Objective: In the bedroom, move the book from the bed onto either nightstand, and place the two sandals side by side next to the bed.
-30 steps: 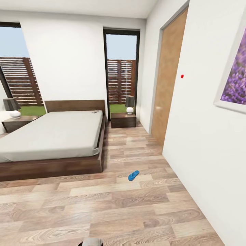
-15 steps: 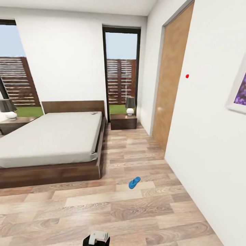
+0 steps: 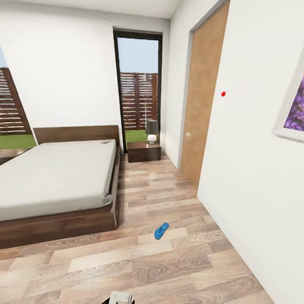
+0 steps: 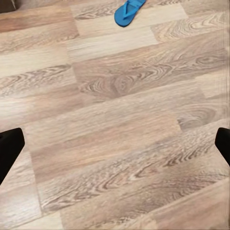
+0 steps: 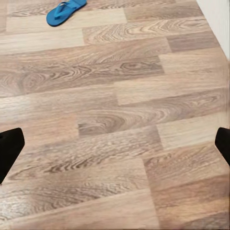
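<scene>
One blue sandal (image 3: 161,230) lies on the wood floor, right of the bed's foot corner and apart from it. It also appears far ahead in the left wrist view (image 4: 128,10) and the right wrist view (image 5: 64,10). The bed (image 3: 59,219) with its grey mattress stands at the left. A small flat thing, the book (image 3: 105,142), rests on the mattress by the headboard's right end. A nightstand (image 3: 144,152) stands right of the bed's head. My left gripper (image 4: 115,146) and right gripper (image 5: 115,146) hang open over bare floor, holding nothing.
A lamp (image 3: 151,131) stands on the nightstand before a tall window (image 3: 138,84). A wooden door (image 3: 202,109) and a white wall with a lavender picture (image 3: 293,109) bound the right side. Plank floor (image 3: 169,270) runs between bed and wall.
The camera has moved forward and turned right, so the whole picture shifted left. The far lamp at the bed's left side has left the view. The sandal lies where it was.
</scene>
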